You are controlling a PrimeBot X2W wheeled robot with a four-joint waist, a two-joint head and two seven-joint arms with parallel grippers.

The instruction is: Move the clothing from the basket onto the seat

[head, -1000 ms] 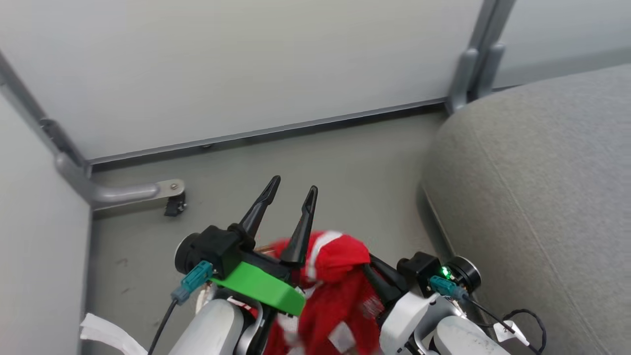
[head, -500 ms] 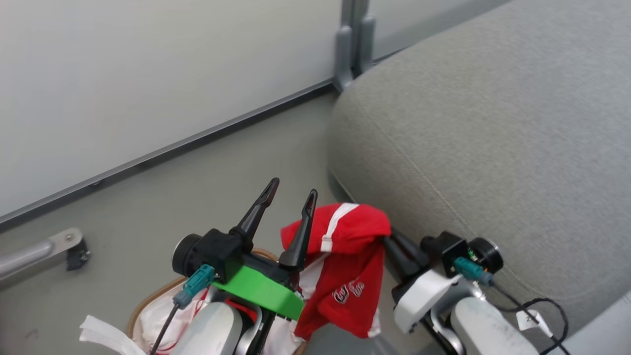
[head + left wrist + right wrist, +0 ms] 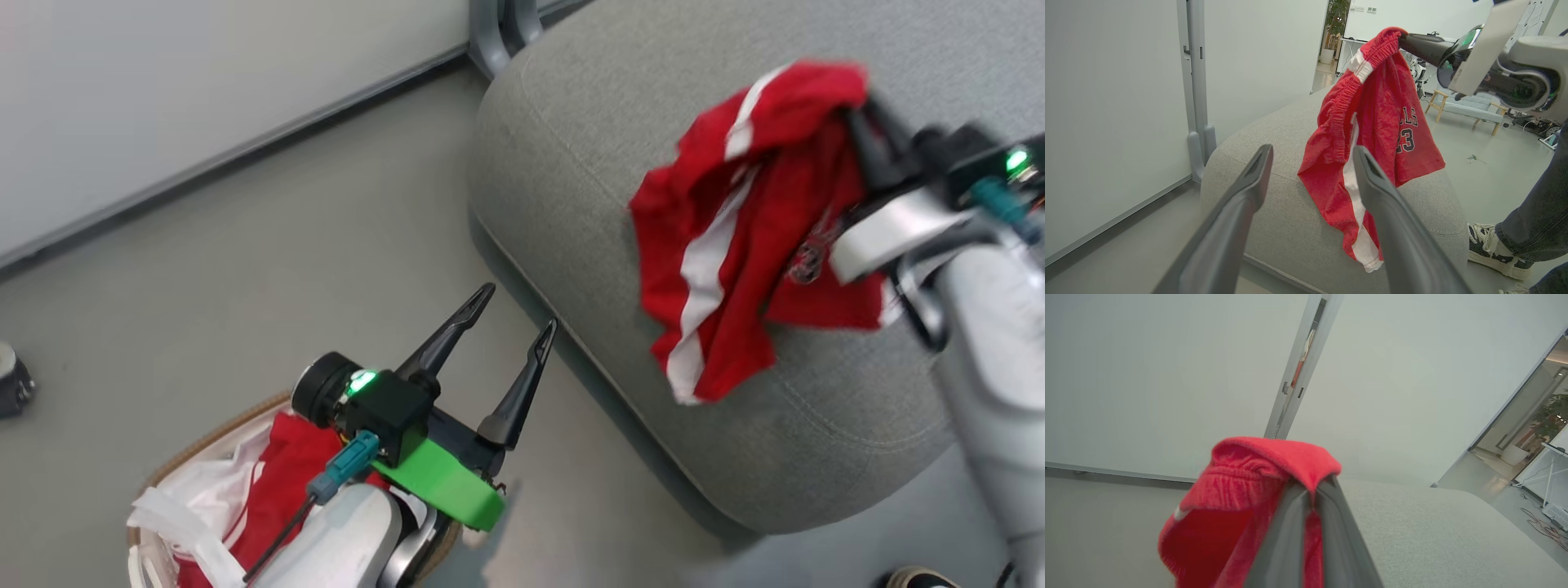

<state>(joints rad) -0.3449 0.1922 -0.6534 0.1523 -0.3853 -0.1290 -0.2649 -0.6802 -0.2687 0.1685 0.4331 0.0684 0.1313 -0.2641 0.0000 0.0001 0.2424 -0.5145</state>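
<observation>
Right pincer [image 3: 1312, 484] was clamped hard, both dark fingers pressed together on the elastic waistband of the red shorts [image 3: 735, 245], and up they hung! The shorts dangled from that pinch above the seat [image 3: 571, 163], with a white side stripe running down one leg. In the left wrist view, black lettering and the number 23 showed on the other. The lower hem drooped inside the near rounded edge of the grey cushion; whether it touched the fabric there, I could not tell.

Over to the left pincer [image 3: 521, 306]: spread wide, holding nothing at all. It hovered above the grey floor [image 3: 245, 286] between the basket [image 3: 214, 427] and the seat, its fingertips aimed at the seat's near side, with a green bracket showing at its wrist.

The basket sat at the lower left of the head view, half hidden behind the pale left forearm, with only an arc of its brown woven rim on show. Inside it lay another red garment [image 3: 282, 482] with white trim, bunched on the white liner [image 3: 196, 506].

At the seat's right side in the left wrist view, a person's dark trouser leg and a dark sneaker [image 3: 1490, 249] with white laces stood on the floor. A pale wall panel [image 3: 163, 82] ran behind it all, with a grey post [image 3: 1194, 81] at the seat's back corner.
</observation>
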